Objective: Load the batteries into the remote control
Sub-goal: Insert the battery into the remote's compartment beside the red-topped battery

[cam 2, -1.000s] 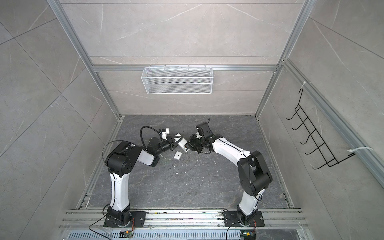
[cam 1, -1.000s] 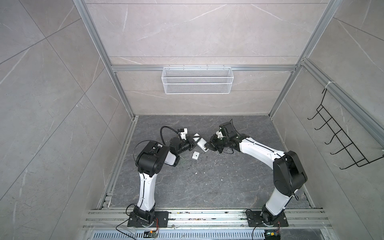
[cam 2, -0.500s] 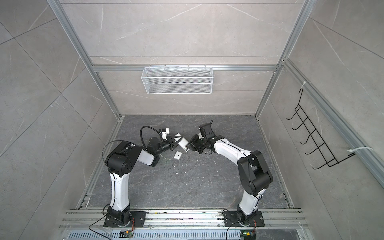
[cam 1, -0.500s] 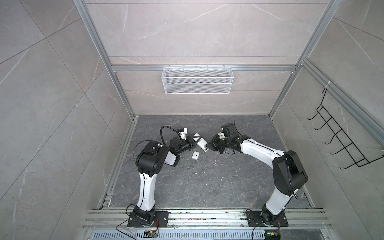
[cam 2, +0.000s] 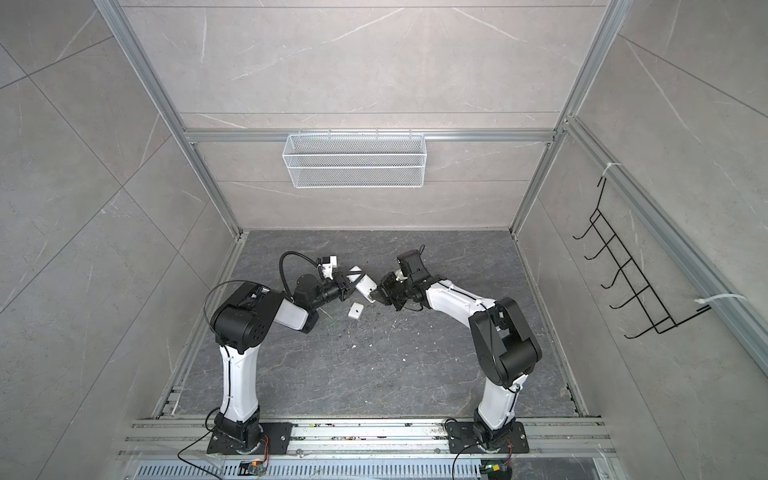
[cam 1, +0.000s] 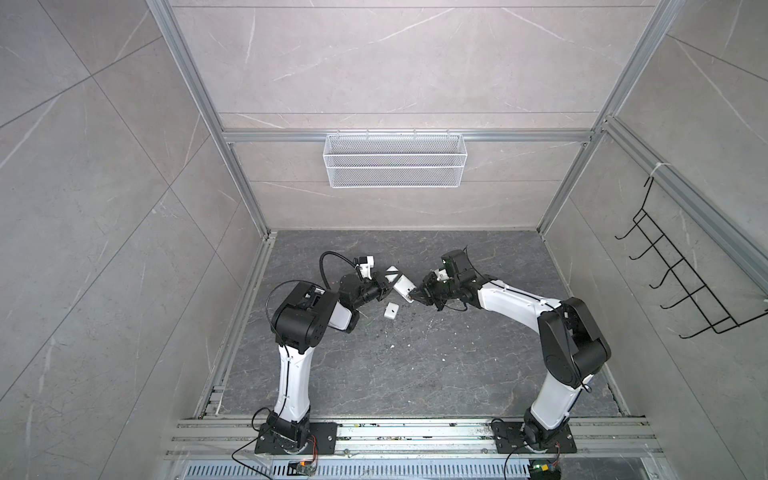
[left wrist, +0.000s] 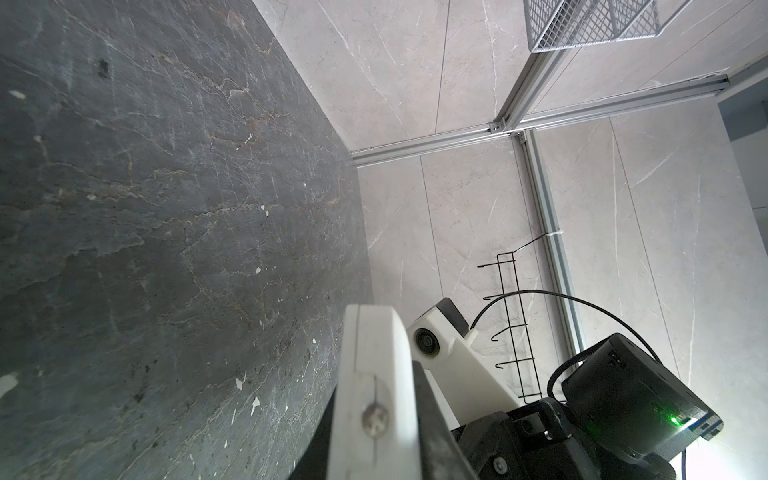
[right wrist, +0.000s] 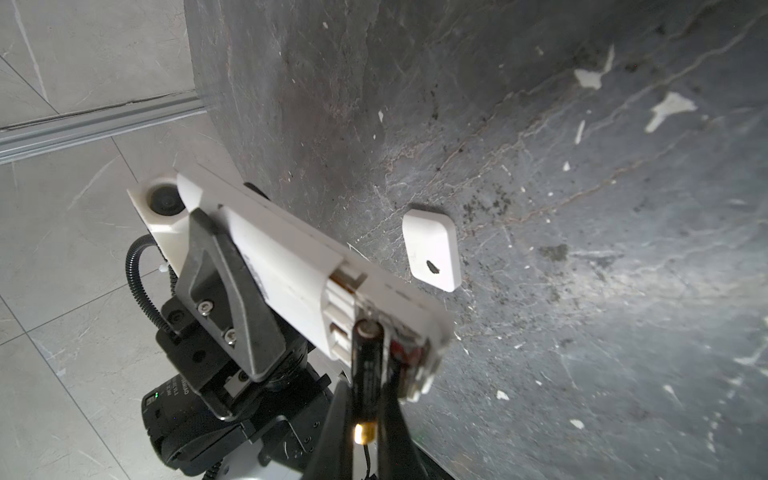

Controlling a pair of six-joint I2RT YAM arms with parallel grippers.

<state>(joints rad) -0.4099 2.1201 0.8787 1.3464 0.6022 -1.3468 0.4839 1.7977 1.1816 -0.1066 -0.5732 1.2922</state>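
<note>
From where I stand, the left gripper (cam 1: 387, 286) is clamped tight across the body of a white rectangular remote control (cam 1: 402, 285), one dark grey finger (right wrist: 218, 266) lying flat against the plain white back. It holds the remote control off the dark grey stone-look tabletop (cam 1: 415, 365), tilted, with the open battery end turned toward the other arm. The right gripper (cam 1: 417, 294) is pinched closed on a slim dark cylindrical battery (right wrist: 365, 365) with a copper-orange band at its rear end, its black fingers (right wrist: 401, 440) flanking the cylinder on both sides. The metal tip of the battery is pressed at the uncovered compartment in the end of the remote control; whether it is seated in the slot I cannot tell, and what else sits inside that compartment is too blurred to make out. In both top views the two grippers meet nose to nose near the middle of the tabletop, toward the back, with the remote control bridging them. The left arm rises straight from its base at the front rail, bends sharply at a raised black elbow and reaches low and rightward. The right arm mirrors it, upright from its base, folded at a high elbow, its long white link sloping down leftward to the wrist. A small white rounded rectangular cover plate (cam 1: 391, 311) lies flat on the tabletop just in front of the held remote control, touched by neither gripper.
</note>
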